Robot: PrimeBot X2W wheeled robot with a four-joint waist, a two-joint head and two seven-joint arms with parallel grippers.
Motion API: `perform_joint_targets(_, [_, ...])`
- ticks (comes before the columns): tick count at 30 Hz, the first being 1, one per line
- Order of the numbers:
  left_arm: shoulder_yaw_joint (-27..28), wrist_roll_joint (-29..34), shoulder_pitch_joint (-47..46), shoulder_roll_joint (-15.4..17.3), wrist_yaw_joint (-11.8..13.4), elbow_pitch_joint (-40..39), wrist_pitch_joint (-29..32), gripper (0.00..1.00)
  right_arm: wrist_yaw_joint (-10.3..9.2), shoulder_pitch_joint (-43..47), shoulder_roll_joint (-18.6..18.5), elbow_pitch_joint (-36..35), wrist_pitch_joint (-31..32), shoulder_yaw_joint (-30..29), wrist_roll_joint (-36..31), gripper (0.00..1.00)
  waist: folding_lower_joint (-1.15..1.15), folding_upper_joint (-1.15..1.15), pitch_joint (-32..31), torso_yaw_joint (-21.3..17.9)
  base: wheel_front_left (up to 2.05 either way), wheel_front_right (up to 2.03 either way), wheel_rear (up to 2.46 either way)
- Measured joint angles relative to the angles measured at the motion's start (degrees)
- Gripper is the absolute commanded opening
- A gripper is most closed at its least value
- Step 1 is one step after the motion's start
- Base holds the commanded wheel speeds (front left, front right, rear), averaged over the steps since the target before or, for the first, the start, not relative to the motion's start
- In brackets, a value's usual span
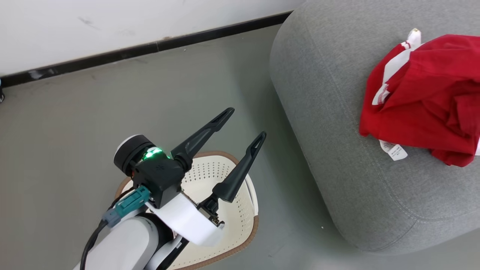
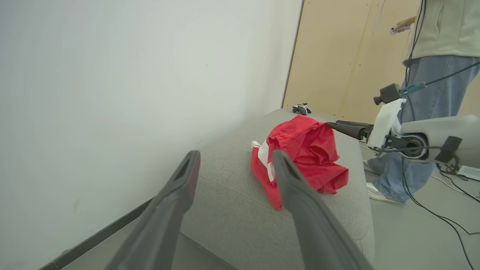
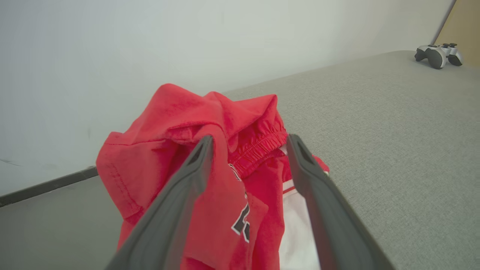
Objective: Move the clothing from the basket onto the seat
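Landmark: large light-grey fabric sofa (image 1: 337, 150) with rounded edges, near a white wall (image 2: 112, 75) with a dark baseboard (image 1: 150, 48).

Clothing: a heap of soft bright-red clothing (image 1: 423, 101) with white trim lies crumpled on top of the sofa, near its rounded end. A white care label pokes out from under the heap onto the upholstery. In the right wrist view the heap shows an elastic waistband at the top, with a black, white-edged number lower down and a white panel beside it.

Right gripper (image 3: 250, 138): the two long dark fingers stand well apart, one on either side of the heap's upper fold. Red cloth is bunched between them, and the fingers are not closed on it. In the left wrist view the right gripper (image 2: 332, 125) reaches in low over the sofa, with its tips at the peak of the heap.

Left gripper (image 1: 246, 122): fingers spread wide with nothing between them. It hangs off the sofa's rounded end, pointing toward the sofa.

Basket: a cream-white perforated plastic laundry basket (image 1: 240, 221) with a brown rim band sits on the grey floor (image 1: 75, 131) just beside the sofa's rounded end. The left forearm covers part of it.

Other: a grey-and-white game controller (image 3: 438, 57) rests on the sofa top, well apart from the heap. A person (image 2: 435, 86) in blue jeans and a pale top stands beyond the sofa's far side, holding a small white device.
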Motion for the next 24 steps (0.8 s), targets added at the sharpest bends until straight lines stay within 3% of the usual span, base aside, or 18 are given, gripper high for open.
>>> perform_joint_targets(13, [2.1,-1.0,3.1,-0.2,1.1,2.5,-3.1,1.0,0.0,2.3,-1.2,-9.5,0.0,-0.7,-5.1,1.0,0.0,0.0,-3.9,-0.7,0.0,0.0,0.0])
perform_joint_targets(24, [5.4,-1.5,7.3,0.3,4.2,5.6,-6.1,1.0,0.0,2.2,2.4,-14.4,0.0,0.7,-9.5,1.0,0.0,0.0,-7.2,2.0,0.0,0.0,0.0])
